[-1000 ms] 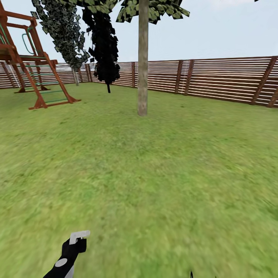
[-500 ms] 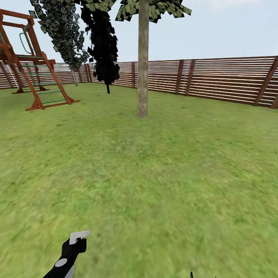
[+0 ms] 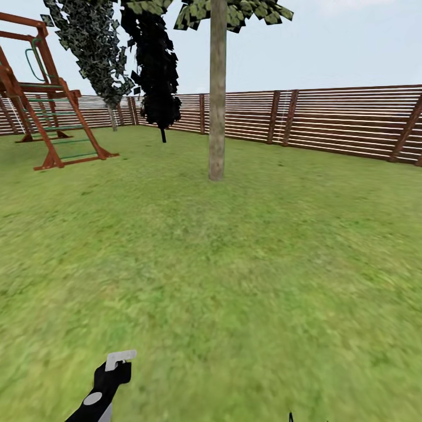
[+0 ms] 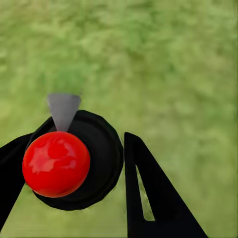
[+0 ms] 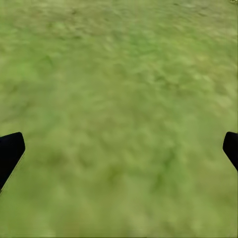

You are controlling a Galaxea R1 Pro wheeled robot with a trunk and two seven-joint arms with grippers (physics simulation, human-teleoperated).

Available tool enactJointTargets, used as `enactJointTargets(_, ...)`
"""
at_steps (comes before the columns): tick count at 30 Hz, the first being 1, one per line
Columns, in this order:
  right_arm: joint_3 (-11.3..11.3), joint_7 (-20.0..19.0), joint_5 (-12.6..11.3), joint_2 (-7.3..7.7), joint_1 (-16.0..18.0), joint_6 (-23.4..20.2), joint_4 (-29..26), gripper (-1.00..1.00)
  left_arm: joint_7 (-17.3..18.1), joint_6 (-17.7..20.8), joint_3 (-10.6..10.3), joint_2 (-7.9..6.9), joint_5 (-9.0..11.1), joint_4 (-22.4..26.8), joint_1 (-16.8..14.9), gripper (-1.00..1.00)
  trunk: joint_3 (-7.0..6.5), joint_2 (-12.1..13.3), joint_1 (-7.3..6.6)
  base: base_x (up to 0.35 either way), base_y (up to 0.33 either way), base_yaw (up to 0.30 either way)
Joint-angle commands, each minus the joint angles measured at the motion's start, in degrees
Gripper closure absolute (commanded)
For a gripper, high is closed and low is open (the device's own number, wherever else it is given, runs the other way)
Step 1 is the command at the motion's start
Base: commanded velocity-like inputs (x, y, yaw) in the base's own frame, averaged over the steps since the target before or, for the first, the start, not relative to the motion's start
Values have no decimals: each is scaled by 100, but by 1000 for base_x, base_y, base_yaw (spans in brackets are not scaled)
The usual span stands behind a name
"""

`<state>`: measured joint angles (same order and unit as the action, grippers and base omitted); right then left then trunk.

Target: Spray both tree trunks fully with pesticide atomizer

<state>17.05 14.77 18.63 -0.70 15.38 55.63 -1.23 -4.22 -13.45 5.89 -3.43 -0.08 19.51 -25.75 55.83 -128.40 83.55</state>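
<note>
**Bottle picked up, spraying not started**

Holding the pesticide atomizer (image 3: 110,375) at 7 o'clock in the left gripper (image 4: 94,168), fingers squeezing around it. Keeping the right gripper (image 5: 119,148) wide open, holding nothing. Facing the tree trunk (image 3: 217,99) at 12 o'clock, far across the floor (image 3: 246,275). Needing to get close and spray both trees

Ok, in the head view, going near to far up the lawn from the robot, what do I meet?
Atomizer in the left gripper → open lawn → pale tree trunk → thin black-trunked tree → slatted wooden fence.
</note>
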Motion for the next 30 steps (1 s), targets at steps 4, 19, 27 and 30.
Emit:
enactJointTargets(4, 0, 0, 0, 0, 0, 0, 0, -100, 0, 0, 0, 0, 6, 1, 0, 100, 0, 0, 0, 337, 0, 0)
enactJointTargets(19, 0, 0, 0, 0, 0, 0, 0, -100, 0, 0, 0, -26, 19, 1, 0, 100, 0, 0, 0, 337, 0, 0)
enactJointTargets(27, 0, 0, 0, 0, 0, 0, 0, -100, 0, 0, 0, -26, 22, 1, 0, 100, 0, 0, 0, 337, 0, 0)
enactJointTargets(30, 0, 0, 0, 0, 0, 0, 0, -100, 0, 0, 0, -26, 21, 1, 0, 100, 0, 0, 0, 337, 0, 0)
